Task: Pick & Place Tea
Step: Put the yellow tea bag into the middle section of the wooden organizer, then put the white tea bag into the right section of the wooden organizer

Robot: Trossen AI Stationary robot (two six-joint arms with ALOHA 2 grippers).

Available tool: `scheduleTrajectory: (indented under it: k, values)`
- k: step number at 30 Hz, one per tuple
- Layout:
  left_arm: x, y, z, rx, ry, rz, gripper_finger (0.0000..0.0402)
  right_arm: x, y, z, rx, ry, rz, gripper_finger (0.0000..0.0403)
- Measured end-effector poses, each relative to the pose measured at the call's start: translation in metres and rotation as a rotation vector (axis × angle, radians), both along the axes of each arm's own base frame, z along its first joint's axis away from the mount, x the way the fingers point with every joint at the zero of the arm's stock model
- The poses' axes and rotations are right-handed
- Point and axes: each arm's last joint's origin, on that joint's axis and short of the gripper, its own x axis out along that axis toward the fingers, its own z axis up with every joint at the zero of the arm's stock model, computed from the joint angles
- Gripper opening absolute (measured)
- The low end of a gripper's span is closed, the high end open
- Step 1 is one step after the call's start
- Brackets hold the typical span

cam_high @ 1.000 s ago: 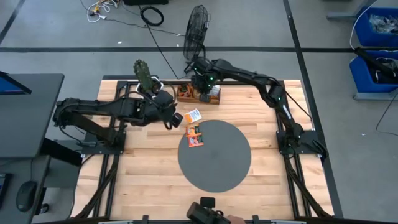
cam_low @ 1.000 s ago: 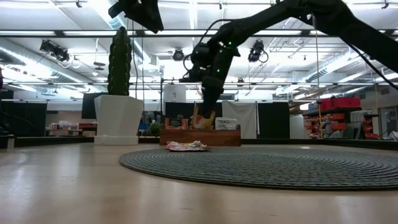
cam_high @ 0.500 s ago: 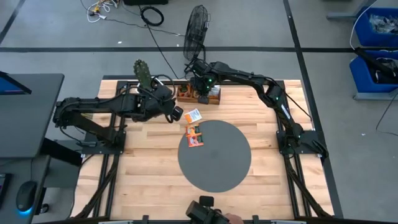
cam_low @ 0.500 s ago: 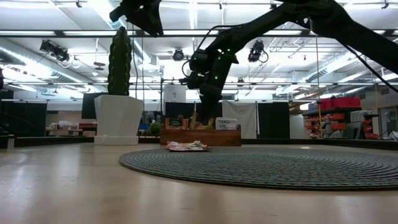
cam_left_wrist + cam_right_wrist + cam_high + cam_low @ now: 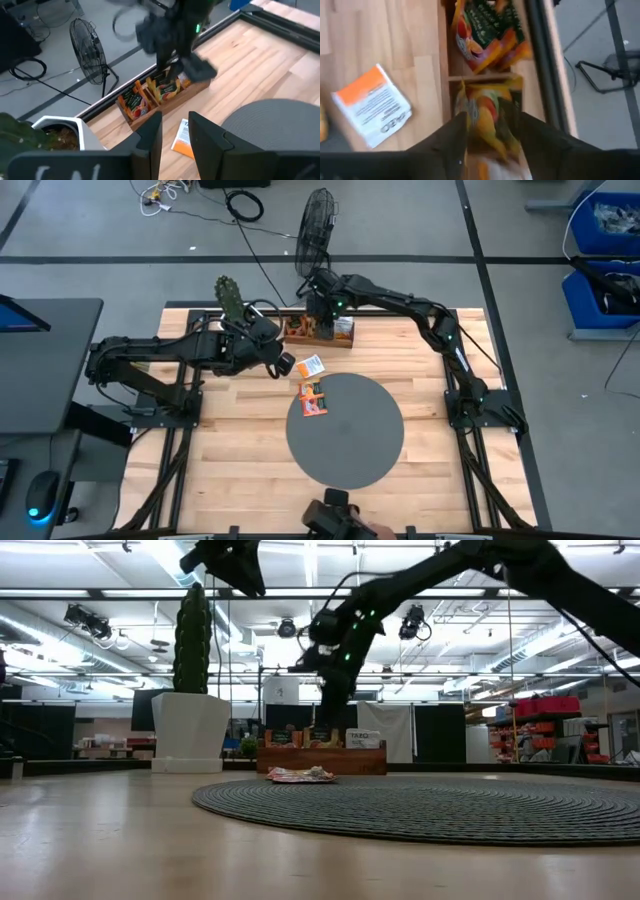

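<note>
At the far edge of the table, the right gripper (image 5: pixel 322 320) is hovering with fingers apart over the wooden tray (image 5: pixel 345 337), where orange sachets (image 5: pixel 485 112) are standing packed on edge. Being thin, light and floppy, they are probably best pinched by a top edge. The left gripper (image 5: pixel 282 367) is waiting, part-open and holding nothing, near a loose white-and-orange sachet (image 5: pixel 311 365); more sachets (image 5: pixel 314 400) are lying on the grey disc (image 5: pixel 350 435).

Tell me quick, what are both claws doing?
Left gripper: open, holding nothing.
Right gripper: open above the brown wooden tray of sachets.
</note>
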Motion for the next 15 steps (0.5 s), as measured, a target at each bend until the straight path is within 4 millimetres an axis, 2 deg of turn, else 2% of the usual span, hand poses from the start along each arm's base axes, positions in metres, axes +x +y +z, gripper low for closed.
scheduleTrajectory:
  k: [3, 9, 12, 15]
  values:
    - [0.0, 0.001, 0.0, 0.012, 0.022, -0.019, 0.0099, -0.011, 0.006, 0.029, -0.001, -0.032, -0.008, 0.0199]
    - [0.0, 0.011, -0.002, -0.039, 0.06, -0.09, 0.0099, -0.036, 0.021, 0.086, -0.018, -0.122, -0.032, 0.0203]
    - [0.002, 0.016, -0.004, -0.13, 0.06, -0.168, 0.0099, -0.057, 0.039, 0.116, 0.078, -0.159, -0.036, 0.0203]
    - [0.007, 0.02, -0.011, -0.21, 0.075, -0.217, 0.0099, -0.075, 0.065, 0.132, 0.151, -0.185, -0.013, 0.0203]
